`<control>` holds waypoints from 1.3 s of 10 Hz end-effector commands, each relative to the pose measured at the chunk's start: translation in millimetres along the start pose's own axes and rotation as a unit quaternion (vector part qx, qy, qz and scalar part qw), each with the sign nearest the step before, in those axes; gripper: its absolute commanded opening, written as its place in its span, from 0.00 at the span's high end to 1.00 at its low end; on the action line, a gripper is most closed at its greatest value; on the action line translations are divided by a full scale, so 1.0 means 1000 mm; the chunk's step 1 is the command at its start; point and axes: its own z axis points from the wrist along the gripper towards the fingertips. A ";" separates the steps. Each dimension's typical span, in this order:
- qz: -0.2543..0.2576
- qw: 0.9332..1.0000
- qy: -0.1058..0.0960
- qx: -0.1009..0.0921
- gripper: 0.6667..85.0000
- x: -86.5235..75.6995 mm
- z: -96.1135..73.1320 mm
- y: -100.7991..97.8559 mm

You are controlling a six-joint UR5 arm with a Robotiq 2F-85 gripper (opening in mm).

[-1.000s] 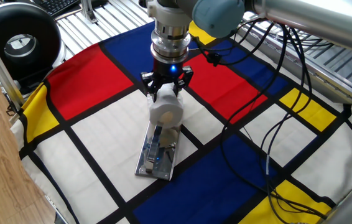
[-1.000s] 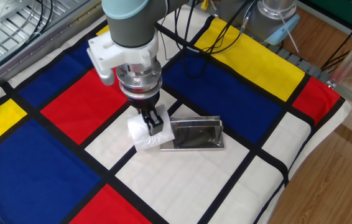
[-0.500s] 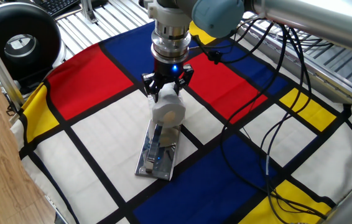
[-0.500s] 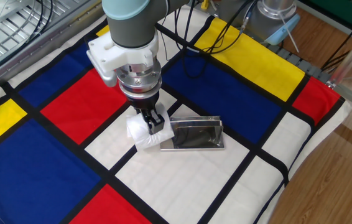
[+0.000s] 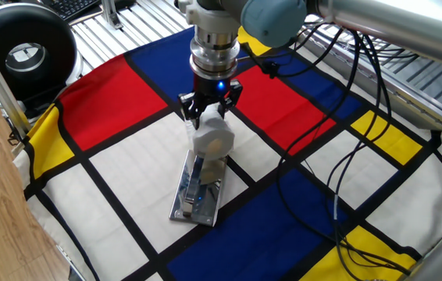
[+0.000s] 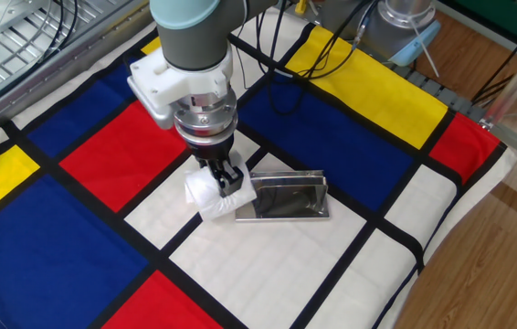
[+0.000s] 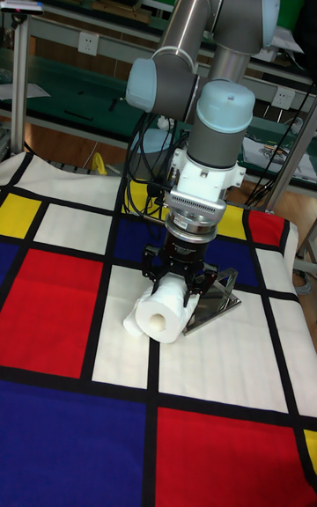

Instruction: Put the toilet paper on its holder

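The white toilet paper (image 5: 211,140) (image 6: 211,196) (image 7: 161,313) is held at the end of the chrome holder (image 5: 198,193) (image 6: 286,196) (image 7: 214,303), which lies flat on a white square of the cloth. My gripper (image 5: 211,115) (image 6: 226,179) (image 7: 180,289) comes straight down from above and is shut on the roll, one finger on each side. In the tall fixed view the roll's open core faces the camera. The holder's bar arm is partly hidden behind the roll, so I cannot tell whether it enters the core.
A cloth of red, blue, yellow and white squares (image 5: 135,168) covers the table. Black cables (image 5: 346,164) trail over its right side. A black round device (image 5: 26,55) stands at the far left, and a wooden edge (image 6: 487,247) borders the cloth.
The gripper and roll have turned very slightly in place; otherwise nothing has visibly moved.
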 end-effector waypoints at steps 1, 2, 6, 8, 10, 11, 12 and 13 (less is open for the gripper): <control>-0.015 1.000 0.005 -0.012 0.99 0.002 -0.001 0.005; -0.018 1.000 0.009 -0.011 0.99 0.004 -0.001 0.005; -0.035 0.999 0.013 -0.019 0.99 0.006 -0.001 0.009; -0.044 0.998 0.017 -0.044 0.99 0.009 -0.002 0.022; -0.049 0.998 0.006 -0.044 0.99 0.004 -0.002 0.022; -0.042 0.998 0.003 -0.035 0.99 0.002 -0.002 0.017; -0.039 0.998 0.002 -0.044 0.99 0.002 -0.002 0.022; -0.037 0.998 -0.002 -0.050 0.99 0.000 -0.003 0.025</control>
